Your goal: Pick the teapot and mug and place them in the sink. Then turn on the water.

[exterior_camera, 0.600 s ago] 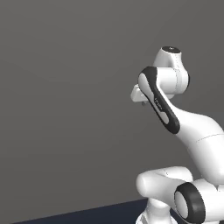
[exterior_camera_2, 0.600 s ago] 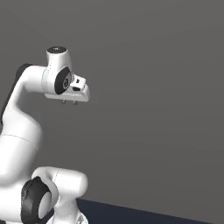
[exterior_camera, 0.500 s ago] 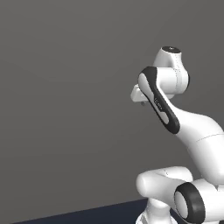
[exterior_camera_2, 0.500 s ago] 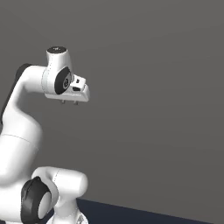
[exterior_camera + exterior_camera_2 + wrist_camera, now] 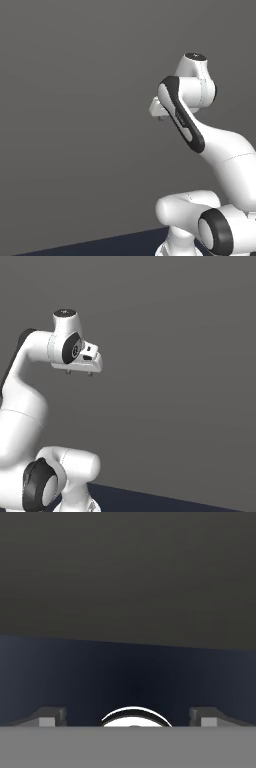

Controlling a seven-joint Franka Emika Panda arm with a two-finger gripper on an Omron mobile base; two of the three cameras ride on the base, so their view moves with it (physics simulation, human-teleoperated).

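The arm is folding up high in front of a plain grey wall (image 5: 75, 100), elbow bent, hand raised beside its own top joint. From the right base camera the gripper (image 5: 79, 373) is hanging just under the white hand, pointing straight down, its two small dark fingertips (image 5: 68, 372) standing well apart with nothing between them. The hand camera is agreeing: one tip is poking up at each far side of the bottom edge, so the gripper (image 5: 127, 718) is spread wide and carrying nothing. From the left base camera the hand is peeking out behind the dark-banded forearm, and the gripper (image 5: 161, 118) is mostly hidden there, so I am not reading its spread from that side.

Below the wall a dark navy floor (image 5: 165, 502) is running along the bottom, meeting the wall in a straight line in the hand camera, where the floor (image 5: 75, 672) is lying under the gripper. No container, and none of the task's things, is sitting anywhere around the gripper.
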